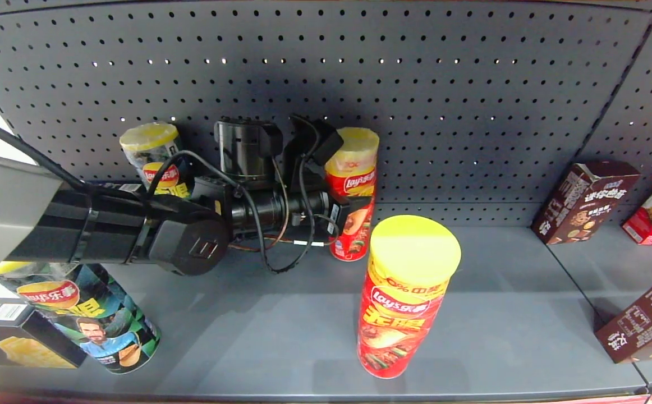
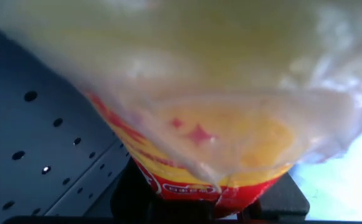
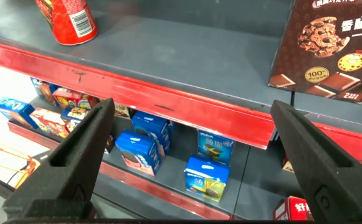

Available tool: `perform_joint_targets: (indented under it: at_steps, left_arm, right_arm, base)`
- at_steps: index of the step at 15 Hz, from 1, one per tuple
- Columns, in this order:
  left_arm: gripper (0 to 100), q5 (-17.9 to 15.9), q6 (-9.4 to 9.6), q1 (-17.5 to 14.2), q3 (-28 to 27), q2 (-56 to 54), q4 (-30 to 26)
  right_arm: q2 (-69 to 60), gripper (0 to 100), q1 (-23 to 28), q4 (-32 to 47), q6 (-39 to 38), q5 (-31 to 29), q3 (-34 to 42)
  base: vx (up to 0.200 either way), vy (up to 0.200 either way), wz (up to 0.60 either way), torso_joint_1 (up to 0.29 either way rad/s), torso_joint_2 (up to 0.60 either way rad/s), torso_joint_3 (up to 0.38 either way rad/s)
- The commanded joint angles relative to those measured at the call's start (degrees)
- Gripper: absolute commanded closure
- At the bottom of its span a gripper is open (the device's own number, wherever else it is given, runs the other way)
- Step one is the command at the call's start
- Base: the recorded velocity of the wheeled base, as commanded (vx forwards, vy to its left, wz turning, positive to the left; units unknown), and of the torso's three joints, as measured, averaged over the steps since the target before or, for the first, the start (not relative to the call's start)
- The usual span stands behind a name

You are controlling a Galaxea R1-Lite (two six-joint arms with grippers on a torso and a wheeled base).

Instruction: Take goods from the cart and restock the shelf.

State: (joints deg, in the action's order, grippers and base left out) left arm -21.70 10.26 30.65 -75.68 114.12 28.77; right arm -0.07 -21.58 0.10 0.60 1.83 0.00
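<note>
Status: left hand (image 1: 349,217) is pinching the red cylindrical cardboard chip can with a yellow plastic lid (image 1: 354,179) around its middle. The can is at the rear of the grey metal shelf (image 1: 281,320), just in front of the grey perforated back panel (image 1: 444,84). We read its base as on the shelf or very nearly, but can't confirm contact. Long axis vertical, lid up, label facing the aisle, slight lean at most.

A second red can (image 1: 407,297) stands upright nearer the front edge, so we judge at least one placement done. Dark green chip cans (image 1: 152,157) sit to the left, brown cardboard boxes (image 1: 581,202) to the right.

Left for this item: release, then back the arm out without tipping it. Right hand (image 3: 193,112) is spread wide, nothing between the fingers, out in front of the shelving near its red front lip. We can't tell how much stock remains.
</note>
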Motion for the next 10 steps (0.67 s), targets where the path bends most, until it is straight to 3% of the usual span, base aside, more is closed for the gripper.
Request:
perform_joint_targets:
  at_steps: [1,9,10]
  left_arm:
    - [100,0.0,0.11,0.0,-1.2,1.2,0.1]
    - [100,0.0,0.81,0.2,-1.8,2.2,0.4]
    - [0,0.1,2.74,0.1,-1.8,2.2,0.3]
  right_arm:
    - [0.1,0,0.0,0.0,0.0,0.0,0.0]
    - [0.1,0,0.0,0.0,0.0,0.0,0.0]
    - [0.1,0,0.0,0.0,0.0,0.0,-0.1]
  base:
    - [0.0,0.0,0.0,0.0,0.0,0.0]
    - [0.0,0.0,0.0,0.0,0.0,0.0]
    - [0.0,0.0,0.0,0.0,0.0,0.0]
